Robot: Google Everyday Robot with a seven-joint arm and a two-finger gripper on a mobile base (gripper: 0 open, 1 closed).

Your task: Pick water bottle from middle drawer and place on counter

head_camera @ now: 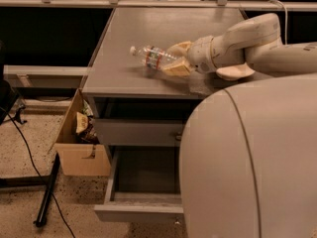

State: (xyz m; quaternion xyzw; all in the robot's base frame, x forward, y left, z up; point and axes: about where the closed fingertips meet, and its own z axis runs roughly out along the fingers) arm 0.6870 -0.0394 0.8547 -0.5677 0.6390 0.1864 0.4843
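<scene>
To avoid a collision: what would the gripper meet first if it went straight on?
The water bottle, lying on the counter directly before the gripper, which points left; they perhaps already touch.

Arm (247, 38) stretched left; tool (177, 58) over counter (148, 24), by water bottle (153, 57).

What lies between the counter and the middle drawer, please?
A dark gap, then another grey drawer, in camera view; the gripper is by the water bottle.

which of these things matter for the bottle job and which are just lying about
Job: water bottle lying on the counter; gripper at the bottle's base end; open middle drawer.
Lying about: cardboard box; black bar beside it.
</scene>
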